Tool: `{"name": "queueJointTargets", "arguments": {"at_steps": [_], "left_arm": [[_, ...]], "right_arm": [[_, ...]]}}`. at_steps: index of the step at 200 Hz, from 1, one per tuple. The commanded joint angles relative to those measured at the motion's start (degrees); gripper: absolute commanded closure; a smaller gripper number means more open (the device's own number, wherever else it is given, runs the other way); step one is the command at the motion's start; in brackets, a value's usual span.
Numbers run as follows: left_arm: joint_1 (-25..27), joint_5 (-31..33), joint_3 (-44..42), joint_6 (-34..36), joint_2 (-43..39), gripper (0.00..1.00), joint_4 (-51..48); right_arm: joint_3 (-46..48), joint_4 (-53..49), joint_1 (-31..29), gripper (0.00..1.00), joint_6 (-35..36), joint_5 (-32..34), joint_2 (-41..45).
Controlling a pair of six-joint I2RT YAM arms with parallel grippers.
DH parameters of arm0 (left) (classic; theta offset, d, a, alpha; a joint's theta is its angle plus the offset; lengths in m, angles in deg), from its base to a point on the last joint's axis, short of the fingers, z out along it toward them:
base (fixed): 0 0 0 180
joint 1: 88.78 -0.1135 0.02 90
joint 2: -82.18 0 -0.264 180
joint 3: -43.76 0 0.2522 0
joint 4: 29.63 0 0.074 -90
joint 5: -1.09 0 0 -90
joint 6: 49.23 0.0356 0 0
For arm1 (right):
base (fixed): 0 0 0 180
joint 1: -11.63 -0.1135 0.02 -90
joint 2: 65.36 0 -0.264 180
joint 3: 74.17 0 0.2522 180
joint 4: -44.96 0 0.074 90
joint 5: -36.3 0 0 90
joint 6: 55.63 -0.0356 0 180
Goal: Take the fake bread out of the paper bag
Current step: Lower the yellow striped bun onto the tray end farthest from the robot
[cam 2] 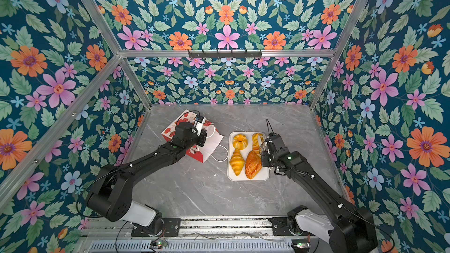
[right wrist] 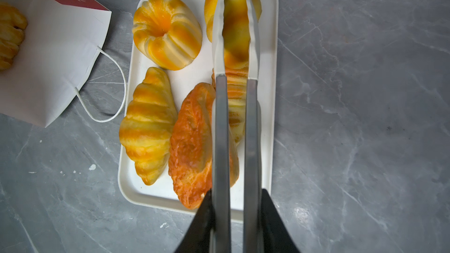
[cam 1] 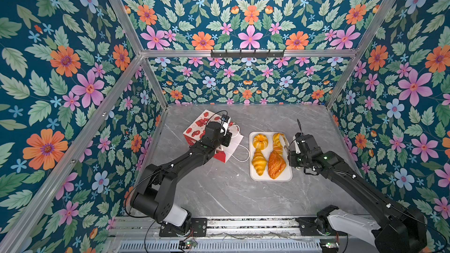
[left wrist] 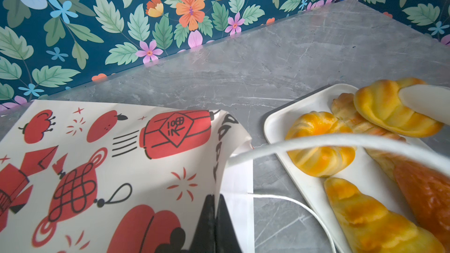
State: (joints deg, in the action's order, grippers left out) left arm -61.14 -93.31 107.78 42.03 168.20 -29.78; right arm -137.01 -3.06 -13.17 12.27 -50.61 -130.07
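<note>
Left gripper (left wrist: pixel 215 205) of mine is clenched on the mouth edge of the paper bag (left wrist: pixel 97 166), which lies on its side beside the white tray (right wrist: pixel 151 191). My right gripper (right wrist: pixel 237 195) grasps tongs (right wrist: pixel 221 118) pinching one fake bread (right wrist: pixel 235 32) over that tray; another piece (right wrist: pixel 9 37) sits inside the bag.

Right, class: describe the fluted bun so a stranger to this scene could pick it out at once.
Find the white tray on the grey table, just right of the paper bag. The fluted bun sits in its far corner nearest the bag. Alone there it is round and ribbed, with a central dimple.
</note>
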Motion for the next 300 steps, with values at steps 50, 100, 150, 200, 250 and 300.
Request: {"name": "queueJointTargets", "arguments": {"at_steps": [50, 100, 150, 200, 250, 300], "left_arm": [[-0.8, -0.3, -1.3, -0.6, -1.6, 1.0, 2.0], [-1.4, -1.1, -1.5, -1.0, -0.9, 1.0, 3.0], [-1.8, -1.9, -1.9, -1.3, -0.7, 1.0, 3.8], [-2.1, -2.1, -2.0, -1.3, -0.8, 1.0, 3.8], [-2.3, -2.5, -2.1, -1.3, -0.9, 1.0, 3.9], [-2.3, -2.8, -2.3, -1.3, -1.2, 1.0, 3.8]], "right_arm": [[-9.2, 1.3, 0.0, 0.79, 2.5, 0.1, -11.2], [-12.0, 1.0, 0.0, 0.79, 2.0, -2.1, -14.1], [-7.8, 3.1, -0.1, 0.79, -0.9, -4.4, -16.0], [-4.5, 0.9, 0.0, 0.8, -2.1, -2.3, -13.7], [-2.8, -2.3, 0.2, 0.8, -1.7, 0.5, -10.5], [-2.0, 2.0, 0.4, 0.8, -1.9, -2.1, -8.4]]}}
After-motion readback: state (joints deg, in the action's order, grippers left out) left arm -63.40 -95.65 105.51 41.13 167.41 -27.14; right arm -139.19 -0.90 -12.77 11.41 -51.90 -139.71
